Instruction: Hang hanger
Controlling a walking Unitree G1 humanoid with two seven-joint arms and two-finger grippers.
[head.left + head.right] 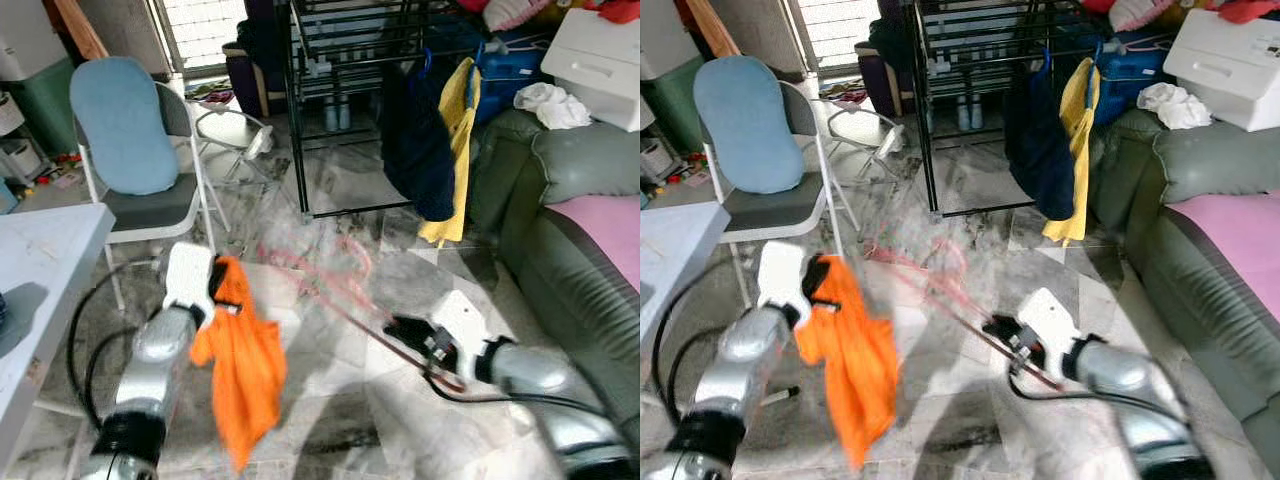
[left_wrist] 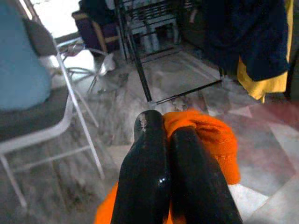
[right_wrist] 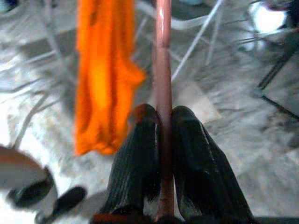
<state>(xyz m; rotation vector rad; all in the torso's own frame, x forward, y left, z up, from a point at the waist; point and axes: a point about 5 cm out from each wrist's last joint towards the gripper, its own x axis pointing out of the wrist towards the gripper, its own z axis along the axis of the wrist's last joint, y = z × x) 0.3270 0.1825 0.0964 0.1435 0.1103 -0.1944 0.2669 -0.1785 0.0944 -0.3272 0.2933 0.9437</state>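
Note:
My left gripper (image 1: pixel 222 280) is shut on an orange garment (image 1: pixel 245 375) that hangs from its fingers (image 2: pixel 159 172) above the floor. My right gripper (image 1: pixel 400 330) is shut on a thin pink hanger (image 1: pixel 330 290), blurred, which stretches from the fingers (image 3: pixel 187 154) toward the left and away. The pink hanger bar (image 3: pixel 162 70) runs straight out between the right fingers, with the orange garment (image 3: pixel 100 74) hanging beside it. Ahead stands a black drying rack (image 1: pixel 345 110) with a dark blue garment (image 1: pixel 415 145) and a yellow one (image 1: pixel 458 150) hanging on it.
A folding chair with a blue cushion (image 1: pixel 125 125) stands at the left, beside a light table edge (image 1: pixel 50 250). A green sofa (image 1: pixel 570 230) with a pink cover lines the right. A white box (image 1: pixel 600 60) sits behind it. Marble floor lies between.

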